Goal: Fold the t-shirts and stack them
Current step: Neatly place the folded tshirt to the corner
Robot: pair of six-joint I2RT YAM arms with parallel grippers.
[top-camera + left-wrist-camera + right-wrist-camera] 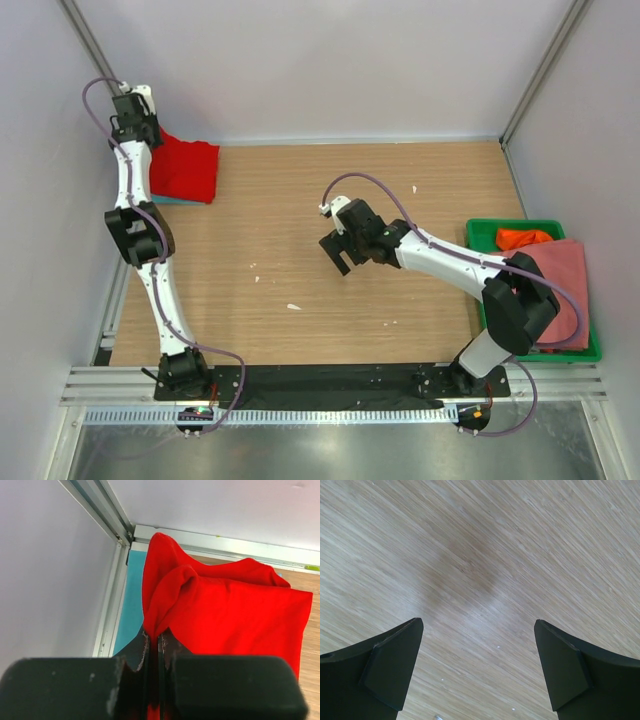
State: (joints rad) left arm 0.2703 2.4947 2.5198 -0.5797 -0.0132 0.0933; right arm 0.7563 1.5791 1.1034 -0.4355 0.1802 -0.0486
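1. Left tool (135, 116): reaches to the far-left corner of the table (400, 190). In the left wrist view its jaws are pressed together on a raised ridge of the red t-shirt (225, 615), with cloth pinched between them.

2. Red t-shirt: lies in that far-left corner as a compact folded patch. It rests on the turquoise t-shirt (131, 605), of which only a strip shows along the wall side and the near edge. The wall-side edge of the red cloth is lifted and rumpled at the grip, and the rest lies flat.

3. Governing relation: from the left tool the red cloth extends to the right, away from the side wall and toward the table centre. The patch looks about as wide as it is deep, so no long axis can be stated. Judgement: setting the pinched edge down squarely calls for lowering it toward the wall side, over the turquoise strip.

4. Right tool (480, 665): its jaws are spread wide and hold nothing. It hovers over bare wood near the table centre, well apart from the stack.

5. Remaining stock: an orange t-shirt (520, 238) and a salmon pink t-shirt (568, 285) sit in the green crate (483, 233) at the right edge. Judgement: the right arm is the nearer one for these.
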